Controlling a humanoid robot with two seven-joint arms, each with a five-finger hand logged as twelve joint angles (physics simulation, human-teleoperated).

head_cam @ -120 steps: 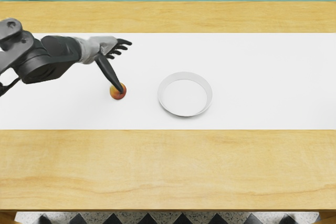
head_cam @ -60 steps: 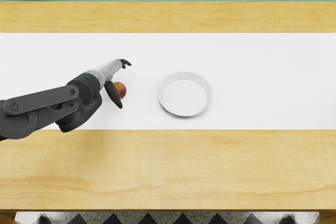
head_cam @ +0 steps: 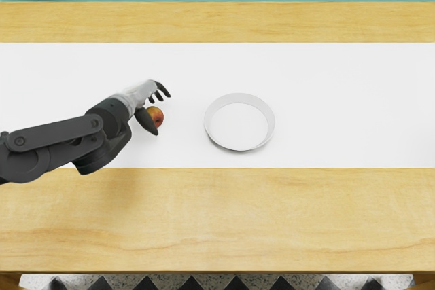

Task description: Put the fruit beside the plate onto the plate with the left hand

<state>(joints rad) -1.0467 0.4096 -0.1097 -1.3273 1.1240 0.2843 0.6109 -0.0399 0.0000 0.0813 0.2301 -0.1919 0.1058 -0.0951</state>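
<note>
A small red-orange fruit (head_cam: 157, 116) lies on the white table runner, left of an empty white plate (head_cam: 239, 121). My left hand (head_cam: 151, 103) sits over the fruit, its arm coming in from the lower left. The dark fingers (head_cam: 160, 90) spread just behind the fruit and the thumb hangs down on its near-left side, partly hiding it. The fingers are loose around the fruit, not closed on it. The fruit rests on the table about a plate-radius away from the plate's left rim.
The white runner (head_cam: 340, 100) crosses the wooden table (head_cam: 217, 215) from side to side. A teal wall runs along the far edge. My left forearm (head_cam: 61, 144) lies low over the runner's front-left part.
The arm swung down from the upper left to the lower left a second ago. Since half a second ago the fingers have spread a little over the fruit. The fruit stayed put.
</note>
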